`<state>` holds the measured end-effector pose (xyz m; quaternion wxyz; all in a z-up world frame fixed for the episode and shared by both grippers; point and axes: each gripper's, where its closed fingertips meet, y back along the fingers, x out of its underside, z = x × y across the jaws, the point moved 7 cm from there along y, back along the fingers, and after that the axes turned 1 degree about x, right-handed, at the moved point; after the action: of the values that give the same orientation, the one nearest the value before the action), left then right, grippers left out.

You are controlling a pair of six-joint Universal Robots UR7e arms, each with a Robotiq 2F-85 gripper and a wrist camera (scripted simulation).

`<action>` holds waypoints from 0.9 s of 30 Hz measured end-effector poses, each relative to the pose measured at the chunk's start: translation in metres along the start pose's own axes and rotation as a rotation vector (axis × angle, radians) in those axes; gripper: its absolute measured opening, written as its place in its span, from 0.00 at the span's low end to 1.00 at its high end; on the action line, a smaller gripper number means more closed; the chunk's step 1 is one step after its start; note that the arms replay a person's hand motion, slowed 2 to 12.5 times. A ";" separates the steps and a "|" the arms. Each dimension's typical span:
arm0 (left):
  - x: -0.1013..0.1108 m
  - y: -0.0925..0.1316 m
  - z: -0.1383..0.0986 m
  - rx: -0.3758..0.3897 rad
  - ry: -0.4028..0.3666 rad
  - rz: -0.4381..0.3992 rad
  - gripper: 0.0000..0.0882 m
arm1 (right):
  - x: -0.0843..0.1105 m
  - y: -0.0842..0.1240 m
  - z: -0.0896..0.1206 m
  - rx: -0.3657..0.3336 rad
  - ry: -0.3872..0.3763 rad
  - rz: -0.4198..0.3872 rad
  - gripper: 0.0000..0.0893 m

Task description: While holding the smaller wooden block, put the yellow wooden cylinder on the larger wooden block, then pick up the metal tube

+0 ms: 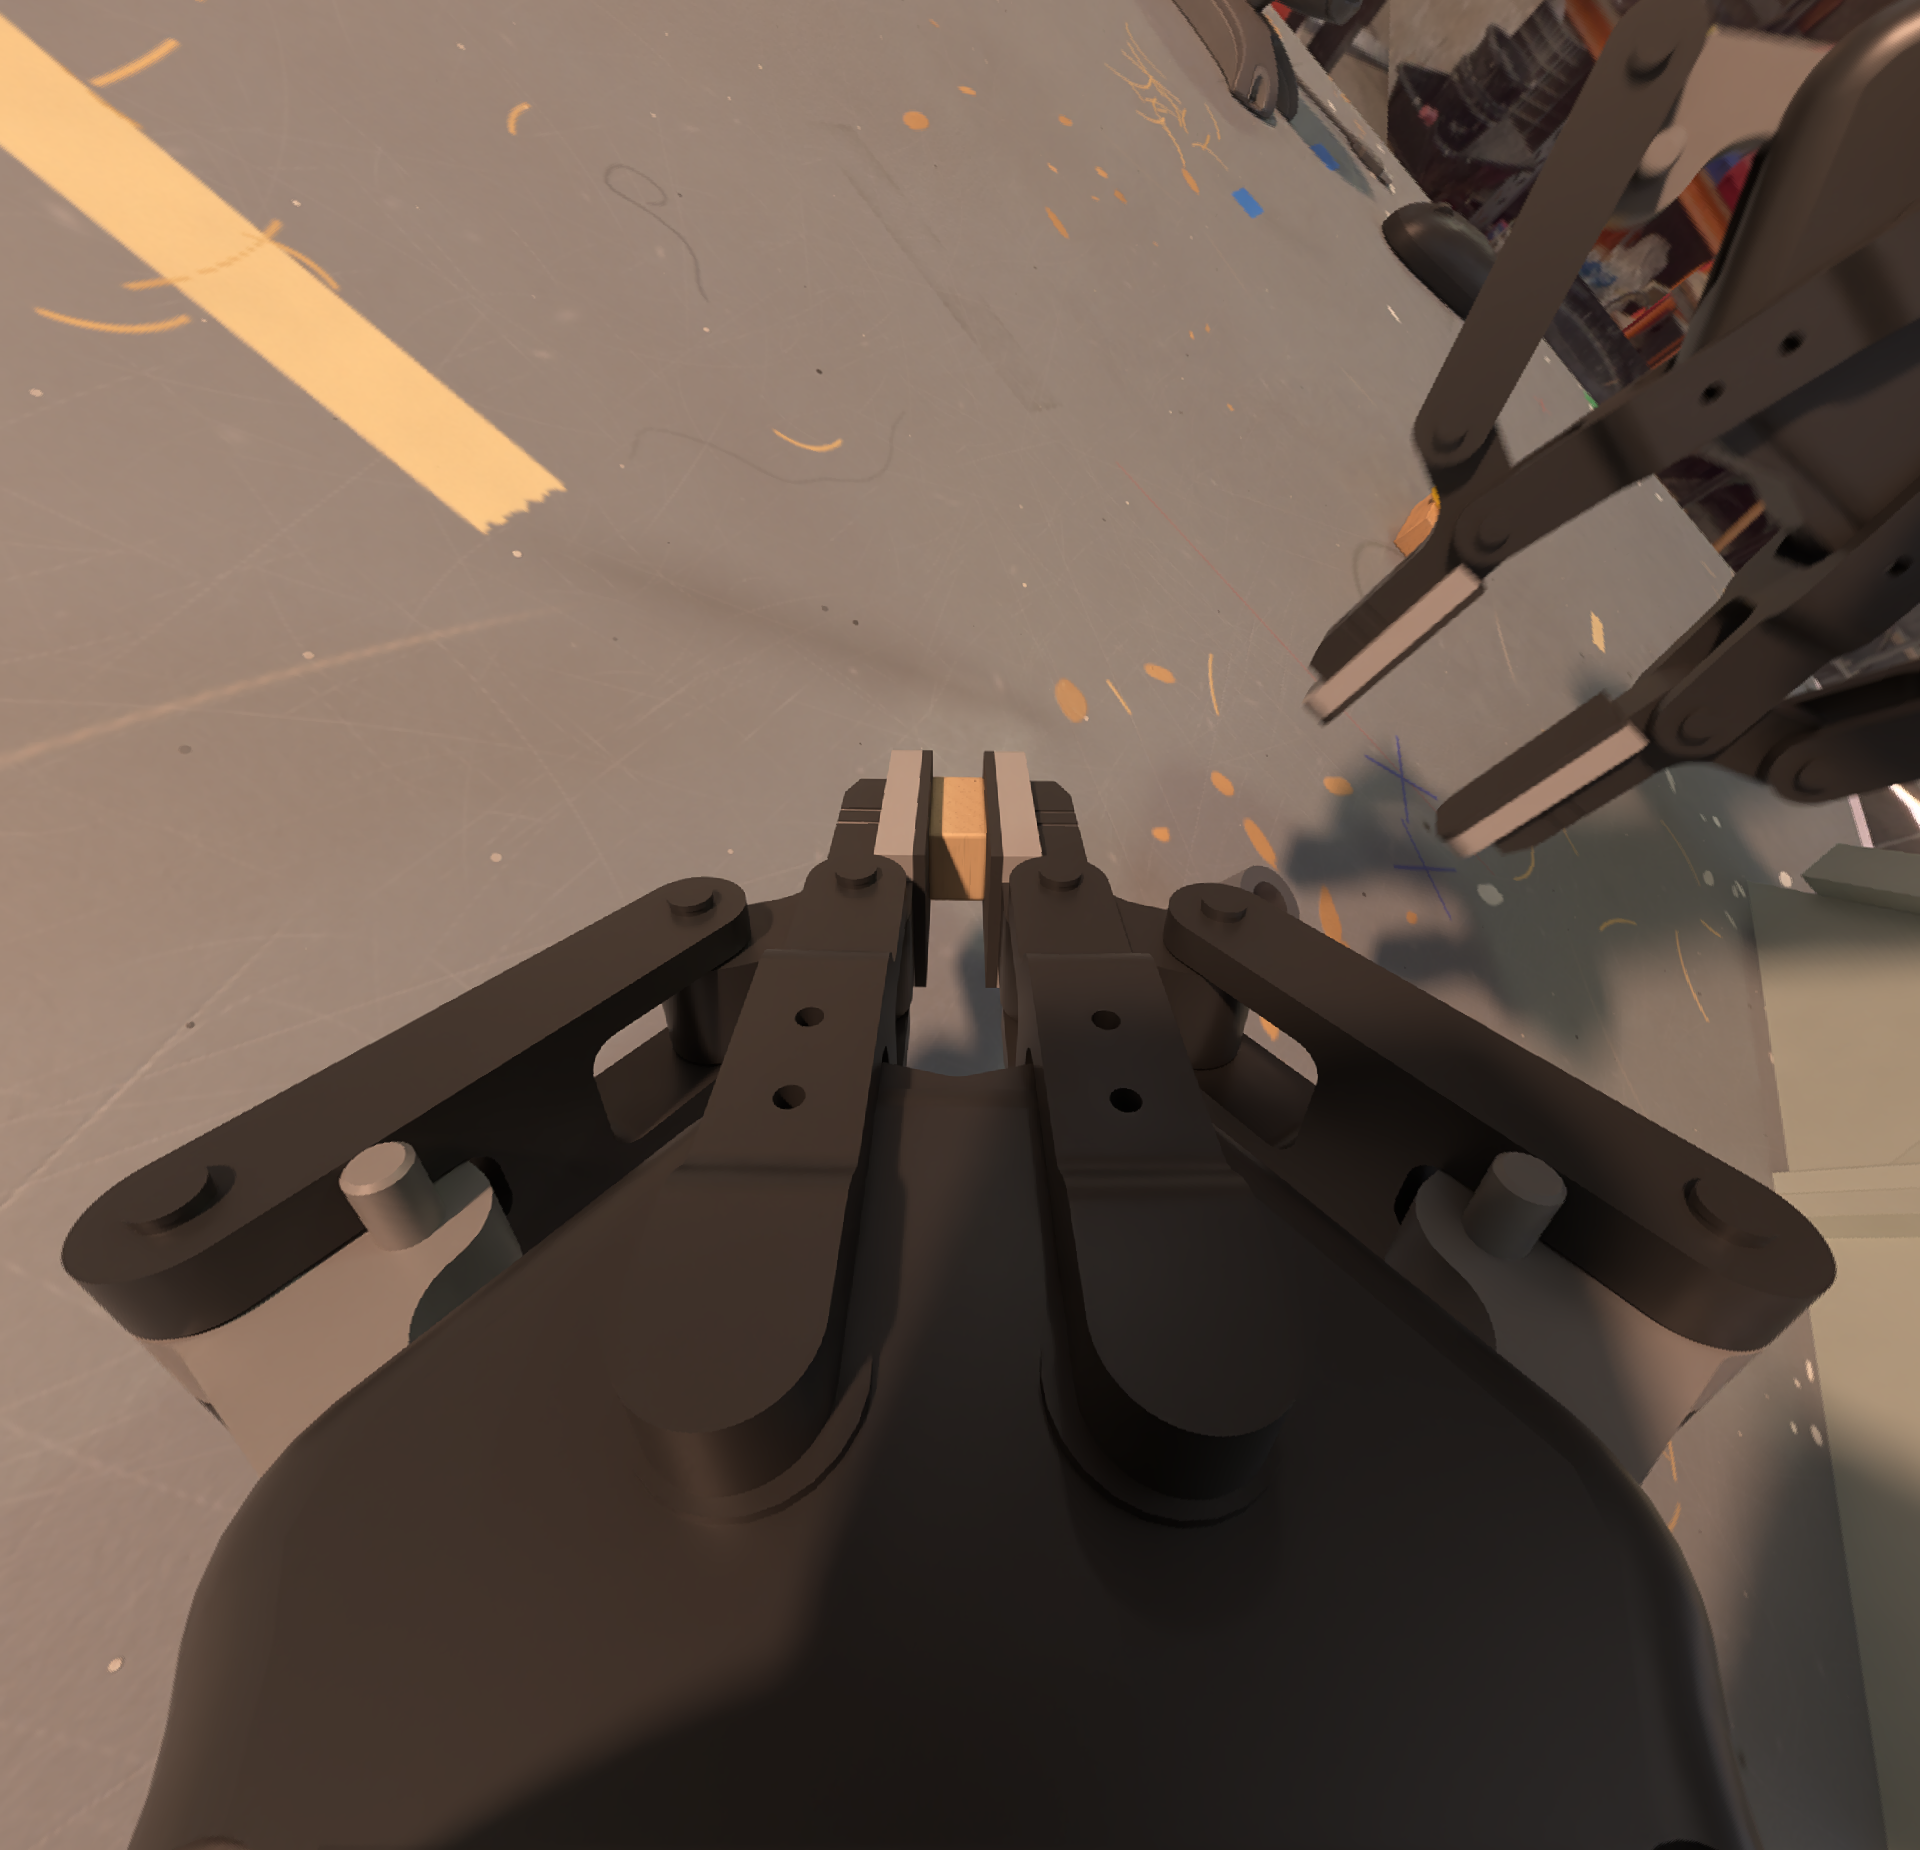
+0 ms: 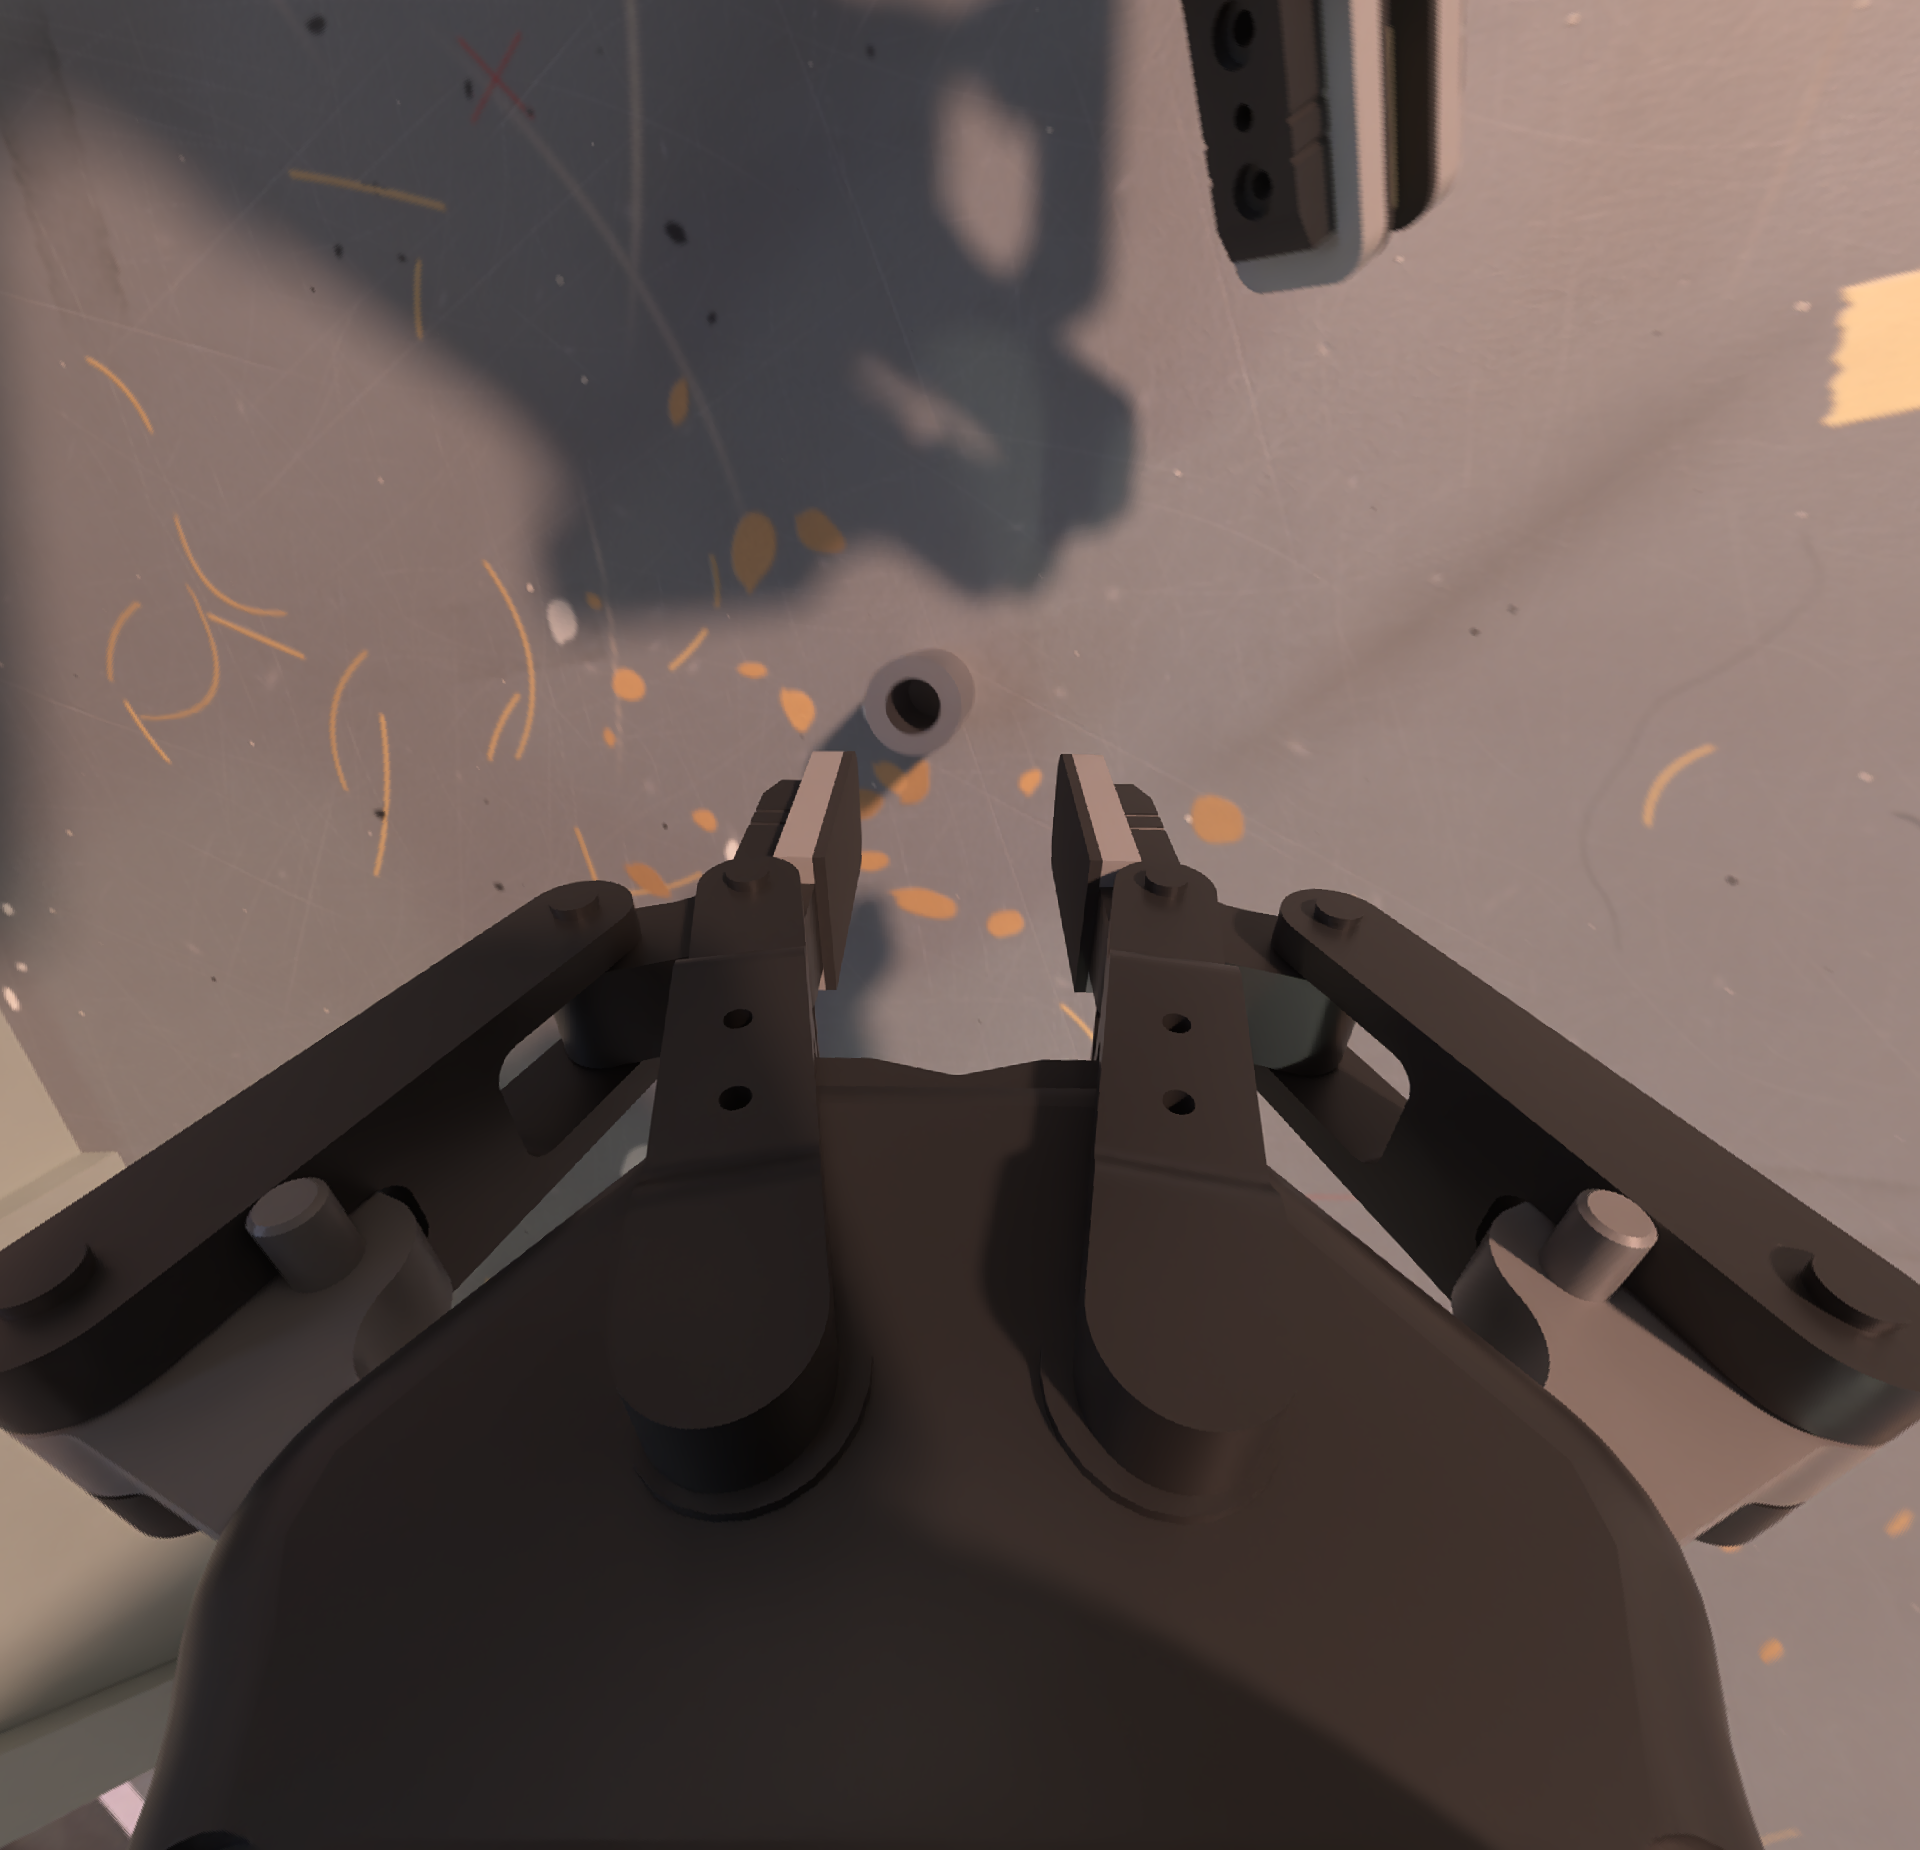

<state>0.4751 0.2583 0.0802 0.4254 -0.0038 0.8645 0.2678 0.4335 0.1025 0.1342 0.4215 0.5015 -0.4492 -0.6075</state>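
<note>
My left gripper (image 1: 957, 813) is shut on the small wooden block (image 1: 957, 836) and holds it above the grey table. My right gripper (image 2: 954, 813) is open and empty; it also shows in the left wrist view (image 1: 1387, 761), to the right of the left one. The metal tube (image 2: 918, 704) stands upright on the table just ahead of my right fingertips, seen from above with its bore showing. A bit of it peeks out beside my left gripper (image 1: 1262, 886). A wooden piece with a sliver of yellow on it (image 1: 1415, 527) shows behind the right gripper, mostly hidden.
A strip of tan tape (image 1: 260, 283) lies on the table at the left, and its end shows in the right wrist view (image 2: 1875, 366). The left gripper's fingers (image 2: 1320, 107) hang at the top right there. The table edge runs along the right (image 1: 1455, 273), with a pale box (image 1: 1839, 1031).
</note>
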 end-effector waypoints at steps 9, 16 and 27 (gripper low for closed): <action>0.001 0.000 0.000 0.005 -0.004 0.000 0.10 | -0.005 -0.031 0.002 -0.023 -0.057 0.072 0.34; 0.000 -0.001 0.000 0.029 0.005 -0.004 0.10 | -0.007 -0.037 0.000 -0.001 -0.089 0.066 0.19; 0.000 -0.001 0.000 0.020 -0.013 0.007 0.10 | -0.007 -0.037 0.001 0.007 -0.075 0.061 0.02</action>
<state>0.4753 0.2577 0.0801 0.4301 0.0053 0.8644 0.2604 0.4314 0.1180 0.1002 0.4209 0.4659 -0.4822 -0.6110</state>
